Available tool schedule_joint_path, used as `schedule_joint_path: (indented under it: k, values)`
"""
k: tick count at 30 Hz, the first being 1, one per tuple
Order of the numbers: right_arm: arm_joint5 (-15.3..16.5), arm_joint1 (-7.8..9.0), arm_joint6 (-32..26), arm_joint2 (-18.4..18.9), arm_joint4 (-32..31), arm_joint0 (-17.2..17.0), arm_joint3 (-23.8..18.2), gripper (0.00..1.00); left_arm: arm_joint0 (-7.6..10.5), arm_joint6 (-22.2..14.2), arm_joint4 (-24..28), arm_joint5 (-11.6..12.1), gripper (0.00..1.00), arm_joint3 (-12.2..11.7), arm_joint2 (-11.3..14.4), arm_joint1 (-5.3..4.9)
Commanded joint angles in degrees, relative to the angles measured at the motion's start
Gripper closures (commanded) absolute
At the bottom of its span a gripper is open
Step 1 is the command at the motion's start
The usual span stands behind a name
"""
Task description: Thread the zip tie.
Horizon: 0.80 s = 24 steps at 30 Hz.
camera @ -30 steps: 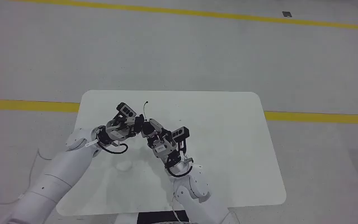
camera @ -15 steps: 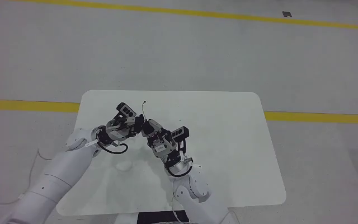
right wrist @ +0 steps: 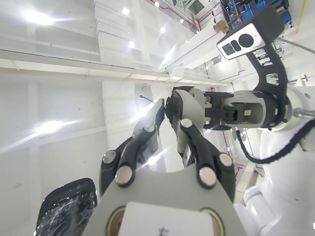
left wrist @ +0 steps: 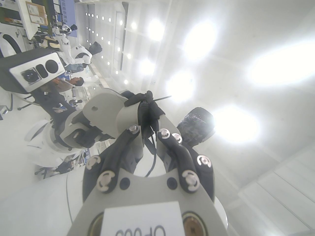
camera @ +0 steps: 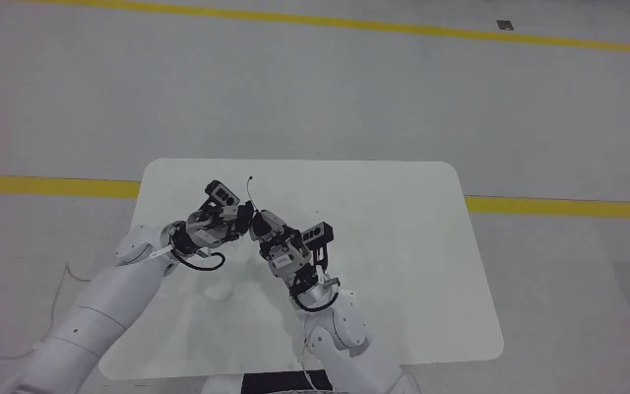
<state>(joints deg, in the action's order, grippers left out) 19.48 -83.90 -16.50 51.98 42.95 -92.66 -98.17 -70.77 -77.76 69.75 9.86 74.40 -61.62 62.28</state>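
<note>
Left gripper (left wrist: 147, 112) and right gripper (right wrist: 166, 110) sit tip to tip above the tabletop (camera: 413, 286), both sets of fingers pinched shut on the zip tie (left wrist: 161, 97), whose tail likely wants a slow, straight, untwisted feed

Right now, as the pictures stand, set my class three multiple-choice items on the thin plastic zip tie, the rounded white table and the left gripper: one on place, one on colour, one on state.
1. Where is the thin plastic zip tie? A raised above the rounded white table; B lying flat on it; C on the floor.
2. What colour is it? A yellow; B white; C black.
3. The left gripper is: A wide open; B shut on the zip tie; C resting on the table.

Key:
1 A, the top view shows its tail standing up over the tabletop.
2 C, the strap shows black in both wrist views.
3 B, the left wrist view shows it pinching the strap.
</note>
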Motion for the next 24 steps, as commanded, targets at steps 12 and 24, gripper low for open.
schedule_joint_path:
  k: [12,24]
  values:
    - [0.00,-0.23,-0.16,0.70,-0.60,-0.68,-0.49,0.86,0.00,0.00,0.00,0.00,1.00,0.00,0.00,0.00]
    - [0.00,-0.50,-0.71,1.11,-1.02,-0.98,-0.46,0.92,0.00,0.00,0.00,0.00,1.00,0.00,0.00,0.00]
